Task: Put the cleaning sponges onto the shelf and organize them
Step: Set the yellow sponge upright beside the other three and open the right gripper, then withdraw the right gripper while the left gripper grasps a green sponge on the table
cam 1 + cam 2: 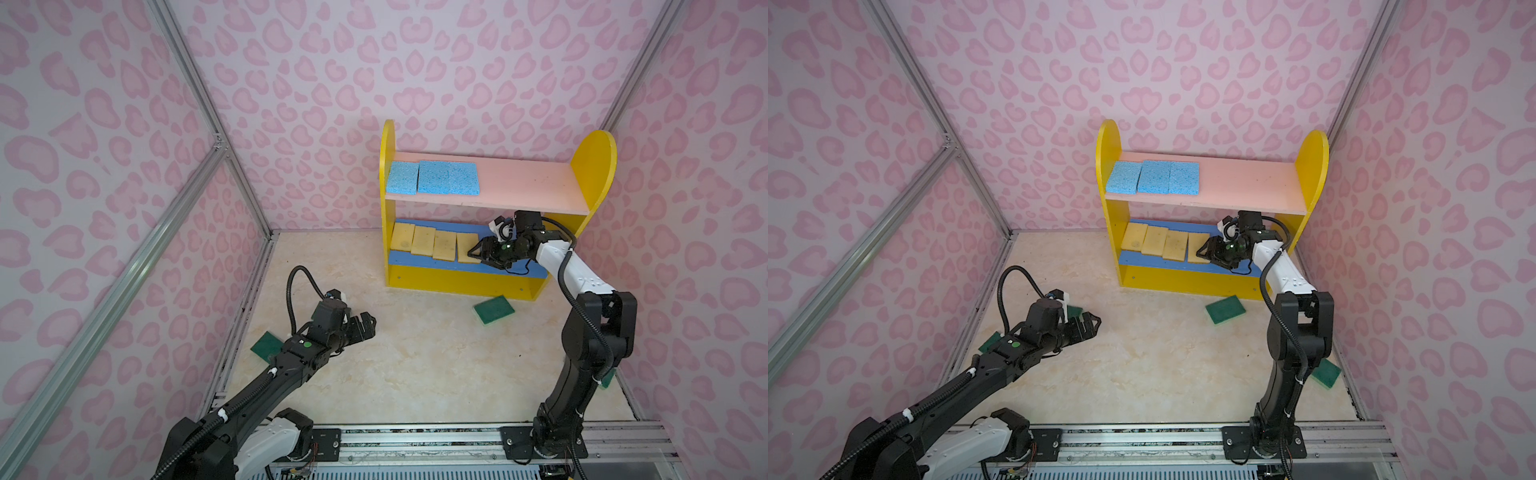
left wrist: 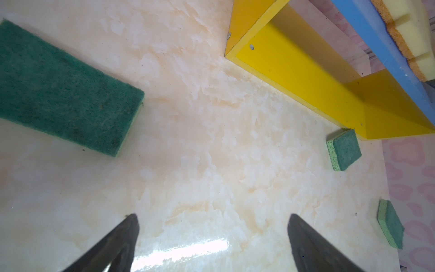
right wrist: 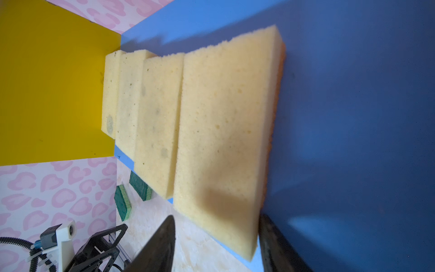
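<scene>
Yellow sponges (image 1: 423,240), 4, lie on shelf (image 1: 594,166).

Your right gripper (image 1: 473,252), jaws apart, at the rightmost yellow sponge (image 1: 465,245) on the blue board (image 1: 399,258) of the shelf (image 1: 594,170); three blue sponges (image 1: 434,178) above.

Text and labels: none can be read in any view.
Brands: none can be read.
Numbers and signs: none can be read.
</scene>
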`<state>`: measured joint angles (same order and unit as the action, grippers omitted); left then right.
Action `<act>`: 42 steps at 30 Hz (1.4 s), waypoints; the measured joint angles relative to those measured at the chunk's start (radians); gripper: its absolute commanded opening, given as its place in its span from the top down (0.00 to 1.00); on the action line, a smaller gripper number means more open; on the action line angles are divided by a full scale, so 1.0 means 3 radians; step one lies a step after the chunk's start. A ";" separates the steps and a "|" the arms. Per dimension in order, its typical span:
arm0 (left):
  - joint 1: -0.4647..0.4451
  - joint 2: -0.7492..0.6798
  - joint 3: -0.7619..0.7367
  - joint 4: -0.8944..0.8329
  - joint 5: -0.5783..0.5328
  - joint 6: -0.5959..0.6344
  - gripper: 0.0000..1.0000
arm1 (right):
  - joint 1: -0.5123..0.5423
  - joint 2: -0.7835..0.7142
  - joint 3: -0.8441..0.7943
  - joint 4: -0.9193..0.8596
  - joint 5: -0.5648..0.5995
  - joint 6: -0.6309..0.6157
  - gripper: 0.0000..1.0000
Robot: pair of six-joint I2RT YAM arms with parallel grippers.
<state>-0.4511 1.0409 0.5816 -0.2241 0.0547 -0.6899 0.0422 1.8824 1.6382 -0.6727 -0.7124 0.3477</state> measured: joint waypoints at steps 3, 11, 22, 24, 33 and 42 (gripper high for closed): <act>0.0042 -0.0014 0.0000 -0.0036 0.0001 -0.0028 0.01 | 0.0001 -0.0088 -0.0006 0.0004 0.0045 0.0003 0.29; 0.0387 0.0036 -0.0055 -0.0042 0.0142 -0.0121 0.22 | 0.0042 -0.0455 -0.0308 -0.0072 0.0282 0.0033 0.27; 0.0724 0.0262 -0.0070 -0.0005 -0.0003 -0.0254 0.27 | 0.0401 -0.1261 -0.1142 0.0318 0.0787 0.0118 0.28; 0.0779 0.0341 -0.0070 0.0014 -0.0037 -0.0262 0.28 | 0.0421 -0.1352 -0.1237 0.0388 0.0802 0.0140 0.28; 0.0888 0.0715 -0.0066 0.0071 -0.0192 -0.0324 0.30 | 0.0497 -0.1815 -0.1663 0.0687 0.0750 0.0287 0.29; 0.0971 0.1175 0.0102 0.0207 -0.0355 -0.0366 0.43 | 0.0805 -0.2361 -0.2144 0.0882 0.0720 0.0378 0.30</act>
<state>-0.1596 1.3933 0.6121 -0.1619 -0.0517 -0.7998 0.2836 1.1740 0.9951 -0.4080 -0.4965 0.4610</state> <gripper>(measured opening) 0.643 0.705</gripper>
